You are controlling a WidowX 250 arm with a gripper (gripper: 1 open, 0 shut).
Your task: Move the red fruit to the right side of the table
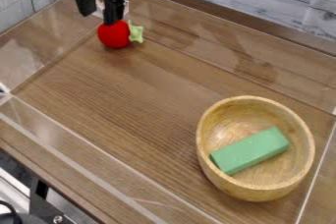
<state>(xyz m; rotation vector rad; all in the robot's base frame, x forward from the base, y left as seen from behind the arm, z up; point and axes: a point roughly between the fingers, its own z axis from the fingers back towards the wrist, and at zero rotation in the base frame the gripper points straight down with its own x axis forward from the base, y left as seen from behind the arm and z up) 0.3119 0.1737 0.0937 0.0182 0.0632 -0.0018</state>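
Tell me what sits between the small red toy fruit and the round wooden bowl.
Nothing: in the camera view only bare brown wood-grain table separates the red fruit from the bowl.

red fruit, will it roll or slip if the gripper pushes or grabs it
The red fruit looks round, so a sideways push would probably roll it on the smooth table. Its matte skin suggests soft plush, likely squashy and not very slippery. It is small, so probably light; the open gripper should close centred on it.
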